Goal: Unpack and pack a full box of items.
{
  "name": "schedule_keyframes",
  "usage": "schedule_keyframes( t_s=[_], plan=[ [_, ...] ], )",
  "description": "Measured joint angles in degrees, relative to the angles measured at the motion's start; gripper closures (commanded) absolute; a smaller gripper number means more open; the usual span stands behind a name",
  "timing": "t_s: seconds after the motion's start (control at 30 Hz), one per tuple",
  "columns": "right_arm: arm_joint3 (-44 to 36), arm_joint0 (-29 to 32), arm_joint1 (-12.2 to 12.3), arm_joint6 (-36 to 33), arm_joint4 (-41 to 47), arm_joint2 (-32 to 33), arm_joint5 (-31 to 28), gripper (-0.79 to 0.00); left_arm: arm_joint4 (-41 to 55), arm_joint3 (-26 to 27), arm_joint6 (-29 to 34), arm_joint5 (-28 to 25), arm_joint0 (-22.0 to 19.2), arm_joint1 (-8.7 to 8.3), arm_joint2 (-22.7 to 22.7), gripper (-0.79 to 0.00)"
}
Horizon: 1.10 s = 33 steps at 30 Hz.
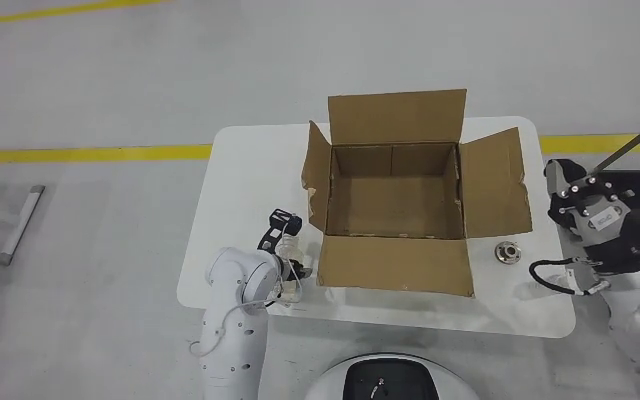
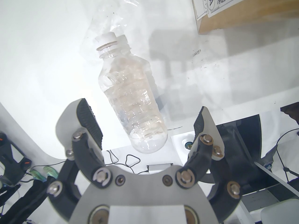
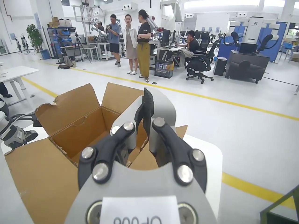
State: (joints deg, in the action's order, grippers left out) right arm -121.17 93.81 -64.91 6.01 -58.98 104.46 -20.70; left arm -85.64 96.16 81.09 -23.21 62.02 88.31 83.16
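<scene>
Currently I read my left gripper spread wide over the clear bottle, which lies on the table beside the box. My right gripper is pinched closed, empty, at the box's opposite side.

1. The cardboard box stands in the middle of the table. Its four flaps splay outward, so its mouth is reachable from above.
2. The left flap juts toward the left gripper, which sits just beside the box's front-left corner.
3. A clear bottle in a plastic bag lies on the table between that gripper's spread fingers, touching neither.
4. A small round metal piece lies near the right flap, between the box and the right gripper.
5. Bare tabletop runs along the table's left side.
</scene>
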Motion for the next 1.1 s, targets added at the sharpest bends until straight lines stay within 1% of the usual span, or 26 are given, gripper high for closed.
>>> schedule_keyframes(
  t_s=[0.3, 0.4, 0.47, 0.57, 0.67, 0.77, 1.0, 1.1],
  plan=[
    [0.6, 0.2, -0.2, -0.2, -1.1, -1.2, -0.1, 0.000, -0.1, 0.0, -0.1, 0.1, 0.1, -0.01, 0.0, -0.785],
    [0.7, 0.0, -0.2, -0.2, -1.5, -1.3, -0.1, 0.000, -0.8, -0.2, -2.7, 1.2, 1.2, -0.27, 0.3, -0.785],
    [1.0, 0.0, -0.2, -0.2, -1.6, -1.2, -0.2, 0.000, -0.6, -0.4, -2.6, 1.8, 1.3, -0.46, 0.8, -0.785],
    [1.5, -0.2, -0.2, -0.3, -1.6, -1.2, -0.3, 0.000, 1.5, -1.6, -0.7, 3.3, 0.7, -0.66, 1.8, -0.785],
    [1.7, -0.3, -0.2, -0.4, -1.8, -1.3, -0.4, 0.000, 2.7, -3.4, 0.6, 3.8, -0.1, -0.91, 1.8, -0.785],
    [1.8, -0.4, -0.3, -0.4, -1.9, -1.4, -0.3, 0.000, 2.2, -4.9, 0.3, 4.3, -0.5, -1.09, 1.2, -0.785],
    [2.3, -0.8, -0.3, -0.5, -2.1, -1.4, -0.3, 0.000, 1.1, -10.6, -0.5, 6.7, -2.5, -1.65, 1.0, -0.785],
    [2.5, -0.8, -0.3, -0.5, -2.1, -1.2, -0.5, 0.000, 0.4, -11.6, -1.1, 7.0, -3.0, -1.86, 0.6, -0.785]
  ],
)
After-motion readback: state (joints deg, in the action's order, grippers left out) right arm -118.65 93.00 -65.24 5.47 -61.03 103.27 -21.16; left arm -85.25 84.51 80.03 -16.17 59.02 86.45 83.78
